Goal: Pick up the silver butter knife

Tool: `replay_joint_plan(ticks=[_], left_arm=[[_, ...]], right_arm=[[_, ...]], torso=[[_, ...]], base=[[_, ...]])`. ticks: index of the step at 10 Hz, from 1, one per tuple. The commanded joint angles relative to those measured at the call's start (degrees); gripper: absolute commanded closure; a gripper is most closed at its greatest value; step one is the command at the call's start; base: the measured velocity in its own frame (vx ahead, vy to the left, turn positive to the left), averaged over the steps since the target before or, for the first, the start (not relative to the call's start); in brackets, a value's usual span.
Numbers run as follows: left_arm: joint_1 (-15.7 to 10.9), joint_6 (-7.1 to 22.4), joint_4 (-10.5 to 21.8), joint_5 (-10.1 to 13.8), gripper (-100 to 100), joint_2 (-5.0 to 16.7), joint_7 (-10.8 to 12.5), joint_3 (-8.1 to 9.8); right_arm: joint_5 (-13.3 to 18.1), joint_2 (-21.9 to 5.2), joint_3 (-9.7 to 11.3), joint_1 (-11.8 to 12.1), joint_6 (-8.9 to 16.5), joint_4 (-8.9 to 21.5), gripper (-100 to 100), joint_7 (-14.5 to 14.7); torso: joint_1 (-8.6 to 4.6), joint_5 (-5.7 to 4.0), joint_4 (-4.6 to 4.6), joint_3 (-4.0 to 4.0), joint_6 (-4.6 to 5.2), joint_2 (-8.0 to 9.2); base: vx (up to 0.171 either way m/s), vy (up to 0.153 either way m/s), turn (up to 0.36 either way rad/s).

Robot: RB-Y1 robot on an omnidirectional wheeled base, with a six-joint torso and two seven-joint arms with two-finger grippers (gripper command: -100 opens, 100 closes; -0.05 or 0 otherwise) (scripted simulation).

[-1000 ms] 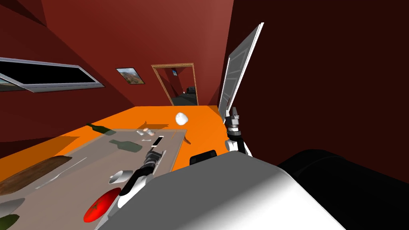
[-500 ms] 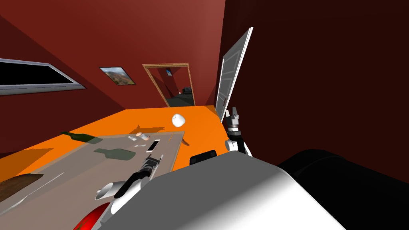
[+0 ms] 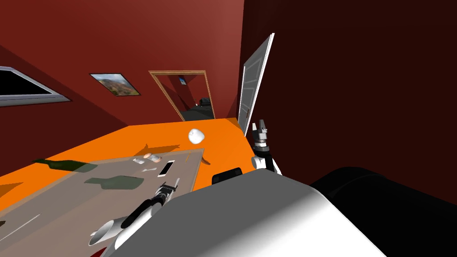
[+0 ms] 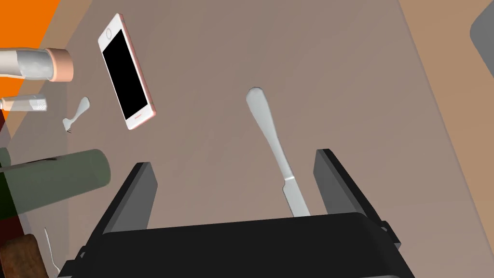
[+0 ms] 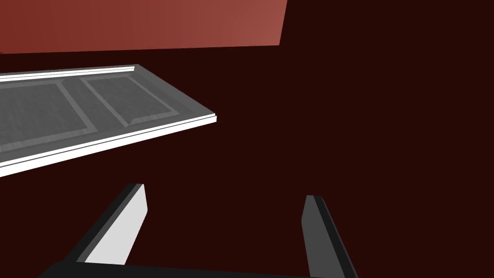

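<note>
The butter knife [image 4: 278,153] lies flat on the grey-brown tabletop [image 4: 337,58], close to the edge that borders the orange floor and on the robot's side of the phone [image 4: 126,72]. The left gripper [image 4: 234,157] hangs over it with fingers spread wide. The knife sits inside that gap, well off centre, just beside one finger and apart from the other.

Its long axis runs nearly along the gripper's line of sight. The rounded handle points away and the blade passes under the dark gripper body, so the fingers already straddle it across its width. The left arm is plainly the nearer one. The right gripper [image 3: 259,127] is raised off to the side by the door, its fingers also wide and holding nothing.

How high the left fingertips stand above the tabletop is hard to judge.

Since a second ago the head view has swung. The phone [image 3: 165,168] and the green bottle [image 3: 114,182] sit further left, which is the robot's own turn. The left forearm shows lower against the chest.
</note>
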Motion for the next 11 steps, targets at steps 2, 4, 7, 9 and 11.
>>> replay_joint_plan(ticks=[2,4,7,9,11], left_arm=[[-1.2,3.9,3.3,1.6,-100,0.8,1.4,0.99],[-1.9,6.8,5.6,3.3,-100,1.6,2.4,1.41],[-2.6,9.3,10.0,4.9,-100,2.3,3.4,1.80],[-3.3,11.6,11.5,6.4,-100,2.9,4.3,2.18],[-4.0,13.9,15.1,7.8,-100,3.5,5.2,2.54]], right_arm=[[0.0,0.0,0.0,0.0,0.0,0.0,0,0.0],[0.0,0.0,0.0,0.0,0.0,0.0,0,0.0],[0.0,0.0,0.0,0.0,0.0,0.0,0,0.0],[0.0,0.0,0.0,0.0,0.0,0.0,0,0.0],[0.0,0.0,0.0,0.0,0.0,0.0,0,0.0]], torso=[[-0.04,-0.01,0.01,0.02,-0.01,0.03],[-0.02,-0.01,0.00,0.00,0.00,0.01],[0.01,0.00,-0.01,-0.02,0.02,-0.05],[-0.05,-0.01,0.00,0.01,-0.02,0.02],[-0.02,-0.01,0.00,-0.01,-0.01,-0.02]], base=[[0.013,0.012,-0.066],[0.024,0.022,-0.119],[0.030,0.024,-0.091],[0.018,0.014,-0.048],[0.031,0.026,-0.104]])
